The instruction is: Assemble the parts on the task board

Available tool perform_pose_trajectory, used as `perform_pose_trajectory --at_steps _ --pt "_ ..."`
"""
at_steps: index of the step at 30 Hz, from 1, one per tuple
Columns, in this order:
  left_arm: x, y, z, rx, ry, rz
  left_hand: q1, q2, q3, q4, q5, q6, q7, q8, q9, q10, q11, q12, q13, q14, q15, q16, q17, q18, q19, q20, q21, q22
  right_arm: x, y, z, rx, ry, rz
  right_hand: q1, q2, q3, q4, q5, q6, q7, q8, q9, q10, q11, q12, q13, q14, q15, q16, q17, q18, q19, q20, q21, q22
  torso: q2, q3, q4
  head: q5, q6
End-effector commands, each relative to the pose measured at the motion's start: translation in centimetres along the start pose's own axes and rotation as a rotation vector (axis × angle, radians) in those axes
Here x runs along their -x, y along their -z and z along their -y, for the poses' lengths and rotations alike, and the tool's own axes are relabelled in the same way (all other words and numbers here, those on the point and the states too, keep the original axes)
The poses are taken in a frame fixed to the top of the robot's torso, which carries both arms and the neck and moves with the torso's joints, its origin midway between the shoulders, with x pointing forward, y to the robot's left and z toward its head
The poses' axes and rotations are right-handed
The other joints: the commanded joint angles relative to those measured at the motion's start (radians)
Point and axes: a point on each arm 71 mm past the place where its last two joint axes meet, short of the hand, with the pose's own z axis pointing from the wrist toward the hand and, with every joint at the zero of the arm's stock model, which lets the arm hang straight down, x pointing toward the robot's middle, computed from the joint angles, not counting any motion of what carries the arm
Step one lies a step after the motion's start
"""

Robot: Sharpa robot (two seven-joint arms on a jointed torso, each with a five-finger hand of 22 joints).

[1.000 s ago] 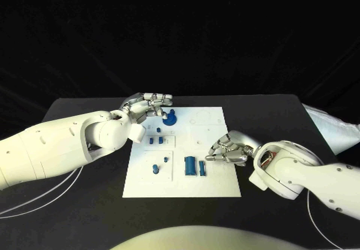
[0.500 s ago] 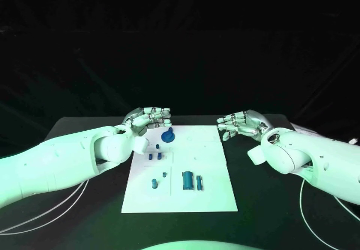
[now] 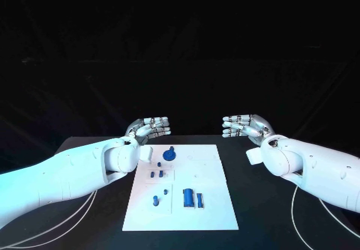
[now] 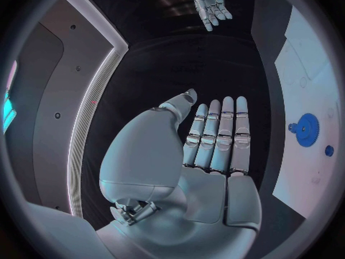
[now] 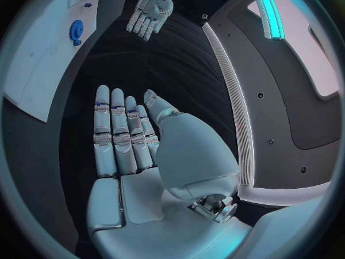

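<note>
The white task board lies in the middle of the black table. On it sit a blue gear, small blue pegs, a blue block and a thin blue bar. My left hand is raised above the board's far left corner, fingers straight and together, holding nothing. My right hand is raised at the far right, palm facing the left one, also holding nothing. The left wrist view shows my flat left hand, the gear and my right hand. The right wrist view shows my right hand, the gear and my left hand.
The black table runs out on both sides of the board. White cables hang beside my left arm near the front left, and another cable at the right.
Both hands stayed raised above the board and table. The right hand moved from the board's right edge to the far right; its fingers straightened. The head view tilted upward.
</note>
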Motion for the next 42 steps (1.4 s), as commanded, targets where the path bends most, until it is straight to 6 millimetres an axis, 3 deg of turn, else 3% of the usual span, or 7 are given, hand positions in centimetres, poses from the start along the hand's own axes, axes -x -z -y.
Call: perform_pose_trajectory --at_steps 1,3,19,20,25,26,42 --pt "0.3 -0.1 0.0 -0.035 0.006 0.045 -0.001 0.01 -0.005 -0.001 -0.001 0.006 0.006 -0.004 0.0 0.006 0.003 -0.008 -0.001 0.001 0.006 -0.01 -0.004 0.012 0.004 0.007 -0.007 -0.008 -0.4 -0.2 -0.3 0.055 -0.019 -0.043 -0.02 0.0 0.022 -0.012 0.003 0.011 -0.001 0.0 -0.009 0.013 -0.002 -0.005 -0.009 0.024 -0.004 -0.005 -0.014 0.007 0.021 -0.005 -0.009 -0.001 -0.006 0.0043 0.0009 0.002 0.008" --pt "0.1 -0.1 -0.1 -0.003 -0.001 0.012 -0.404 0.091 -0.111 -0.002 -0.035 -0.286 -0.052 -0.089 -0.067 -0.298 -0.048 -0.061 -0.063 -0.296 -0.04 -0.065 -0.042 -0.051 -0.261 -0.07 -0.089 -0.147 -0.1 -0.1 0.0 0.009 -0.002 -0.005 -0.419 -0.03 -0.047 0.088 -0.036 -0.288 -0.059 -0.063 -0.057 -0.329 -0.042 -0.099 -0.071 -0.346 -0.086 -0.076 -0.055 -0.053 -0.316 -0.061 -0.068 -0.066 -0.002 0.0015 0.0003 0.001 0.003" --pt "-3.4 3.0 -0.3 -0.086 -0.124 0.109 -0.849 0.091 -0.235 -0.002 -0.118 -0.604 -0.183 -0.089 -0.067 -0.624 -0.161 -0.188 -0.063 -0.621 -0.132 -0.134 -0.132 -0.089 -0.552 -0.15 -0.089 -0.3 -3.3 2.9 -0.2 0.033 -0.068 0.176 -0.873 -0.03 -0.117 0.088 -0.12 -0.609 -0.123 -0.063 -0.168 -0.7 -0.137 -0.099 -0.071 -0.749 -0.086 -0.076 -0.154 -0.091 -0.683 -0.189 -0.137 -0.066 0.021 0.0144 0.0964 -0.078 0.08" --pt "-3.6 3.2 -0.3 -0.094 -0.133 0.116 -0.87 0.091 -0.241 -0.002 -0.118 -0.618 -0.183 -0.089 -0.067 -0.639 -0.161 -0.188 -0.063 -0.636 -0.132 -0.207 -0.132 -0.095 -0.565 -0.154 -0.089 -0.307 -3.6 3.3 -0.2 0.032 -0.073 0.193 -0.896 -0.03 -0.122 0.088 -0.12 -0.625 -0.194 -0.063 -0.168 -0.719 -0.137 -0.099 -0.071 -0.77 -0.086 -0.076 -0.154 -0.098 -0.702 -0.189 -0.14 -0.066 0.022 0.0146 0.0978 -0.08 0.082" --pt "-4.7 4.4 -0.2 -0.127 -0.17 0.144 -0.961 0.091 -0.266 -0.002 -0.118 -0.684 -0.183 -0.089 -0.067 -0.707 -0.161 -0.188 -0.063 -0.704 -0.132 -0.207 -0.132 -0.171 -0.625 -0.171 -0.089 -0.339 -4.9 4.8 -0.4 0.023 -0.088 0.265 -0.988 -0.03 -0.203 0.088 -0.12 -0.692 -0.194 -0.063 -0.168 -0.796 -0.137 -0.099 -0.071 -0.854 -0.086 -0.076 -0.154 -0.104 -0.779 -0.189 -0.212 -0.066 0.022 0.0147 0.0983 -0.08 0.082" --pt "-4.8 4.5 -0.2 -0.131 -0.174 0.147 -0.977 0.091 -0.27 -0.002 -0.118 -0.695 -0.183 -0.089 -0.067 -0.719 -0.161 -0.188 -0.063 -0.715 -0.132 -0.207 -0.132 -0.171 -0.636 -0.242 -0.089 -0.344 -5.0 5.0 -0.5 0.022 -0.089 0.275 -1.003 -0.03 -0.203 0.088 -0.12 -0.702 -0.194 -0.063 -0.168 -0.81 -0.137 -0.099 -0.071 -0.867 -0.086 -0.076 -0.154 -0.177 -0.791 -0.189 -0.212 -0.066 0.022 0.0147 0.0983 -0.08 0.082" --pt "-5.1 4.8 -0.1 -0.14 -0.184 0.154 -1.152 0.091 -0.37 -0.002 -0.118 -0.821 -0.183 -0.089 -0.067 -0.848 -0.161 -0.188 -0.063 -0.843 -0.132 -0.207 -0.132 -0.171 -0.75 -0.242 -0.089 -0.471 -5.7 5.9 -0.6 0.013 -0.094 0.311 -1.177 -0.03 -0.203 0.088 -0.12 -0.83 -0.194 -0.063 -0.168 -0.956 -0.137 -0.099 -0.071 -1.028 -0.086 -0.076 -0.154 -0.177 -0.937 -0.189 -0.212 -0.066 0.022 0.0147 0.0983 -0.08 0.082"
